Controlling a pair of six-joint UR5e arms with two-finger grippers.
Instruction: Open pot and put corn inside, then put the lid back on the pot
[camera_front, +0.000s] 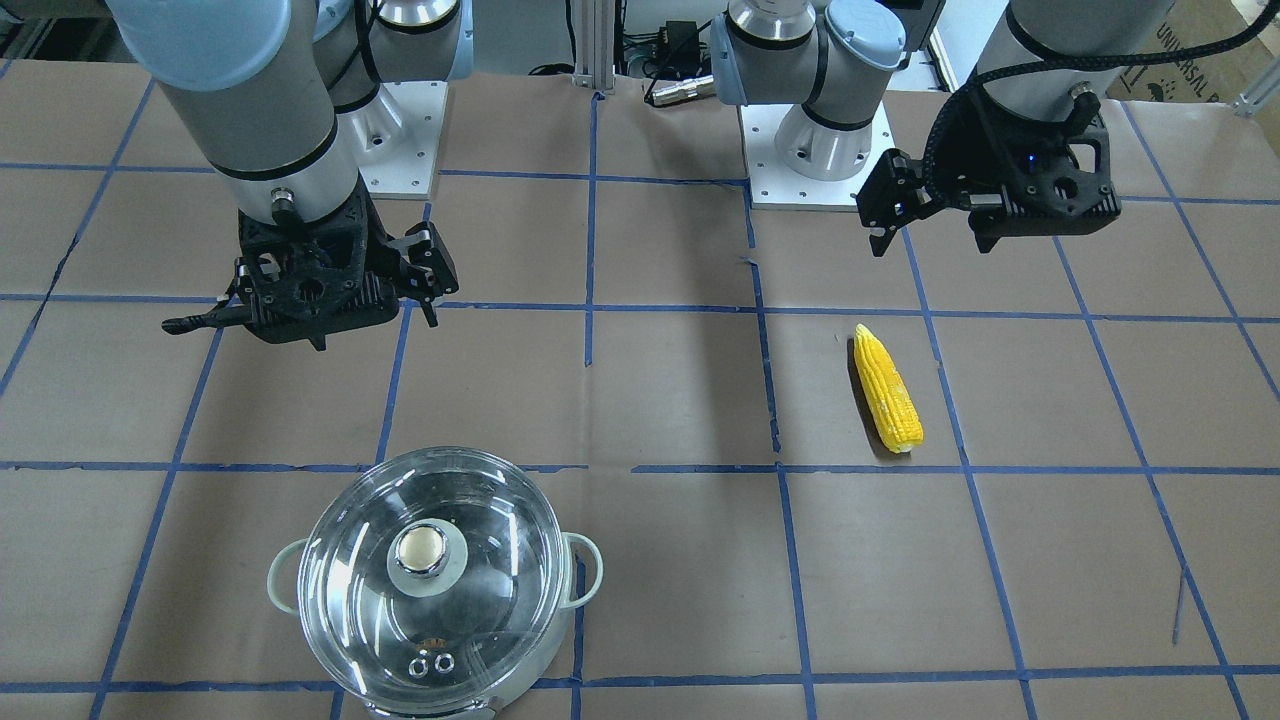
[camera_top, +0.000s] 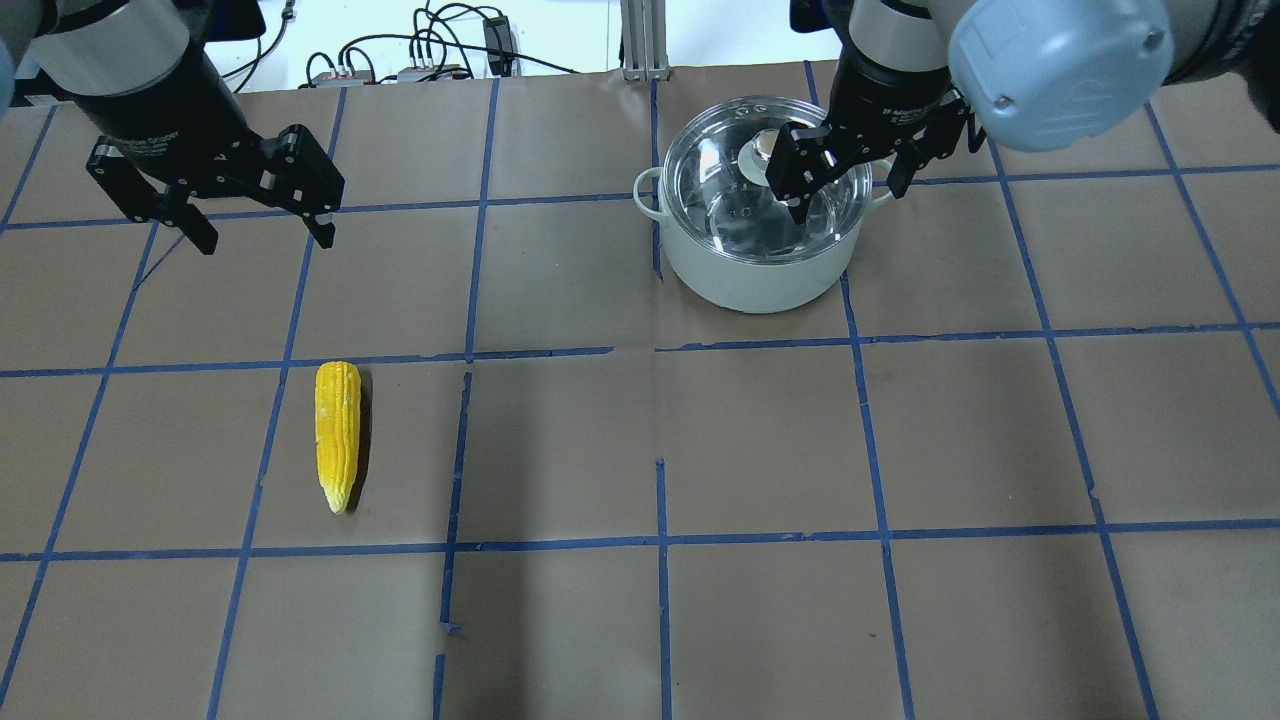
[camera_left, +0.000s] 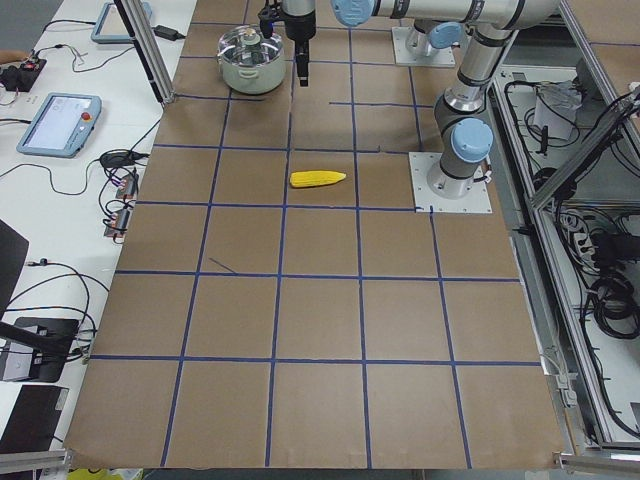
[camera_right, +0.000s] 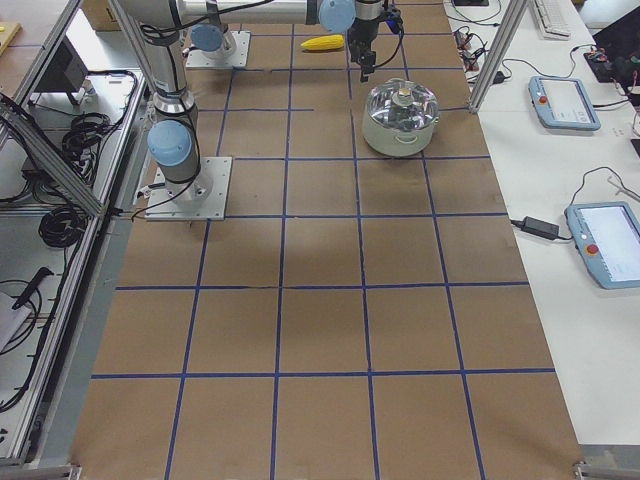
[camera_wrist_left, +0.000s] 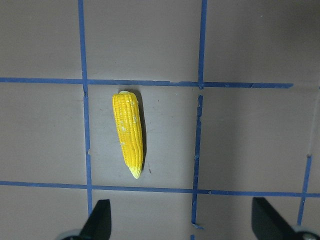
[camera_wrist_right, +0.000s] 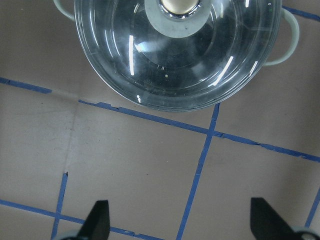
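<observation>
Corn (camera_top: 337, 432) lies toward the table's left edge. Lid (camera_front: 480, 600) sits on pot (camera_top: 750, 275) near the far edge. Left gripper (camera_top: 265, 240) and right gripper (camera_top: 848, 200) are spread wide. The front view shows the whole knob (camera_front: 425, 548).

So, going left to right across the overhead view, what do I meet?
Left claw → corn → pot with its lid on. The right claw overlaps the pot, so it's left out.

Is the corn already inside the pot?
No, the corn lies out on the table, well apart from the pot, whose lid is on.
</observation>
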